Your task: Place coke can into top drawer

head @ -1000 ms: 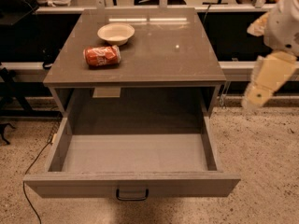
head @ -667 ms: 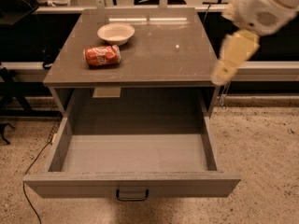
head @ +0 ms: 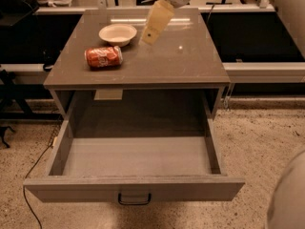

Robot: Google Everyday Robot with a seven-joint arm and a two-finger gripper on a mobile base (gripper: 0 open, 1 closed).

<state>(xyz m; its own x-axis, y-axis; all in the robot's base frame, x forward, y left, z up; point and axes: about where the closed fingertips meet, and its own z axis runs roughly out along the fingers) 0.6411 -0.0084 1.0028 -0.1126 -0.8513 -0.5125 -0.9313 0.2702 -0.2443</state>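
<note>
- Speckled terrazzo floor is seen beneath a grey cabinet, with dark desks and clutter set behind it.
- The cabinet top is shown as a flat, slightly glossy grey surface, viewed from above and in front.
- The coke can is laid on its side on the left part of that surface, near the front edge, with its white lettering turned upward.
- A white bowl is set upright just behind the can, close to it but not touching.
- The gripper is seen as a cream-coloured piece slanting down from the top of the view; it is held above the cabinet top, just right of the bowl and apart from the can. It is spread fully open.
- The top drawer is pulled fully out towards the viewer, and its grey floor is exposed.
- A small dark handle is fixed at the centre of the drawer front.
- A pale label is stuck below the front edge of the cabinet top, on the left.
- A thin cable is trailed across the floor at the left.
- A blurred pale rounded shape is cut off by the lower right corner.
</note>
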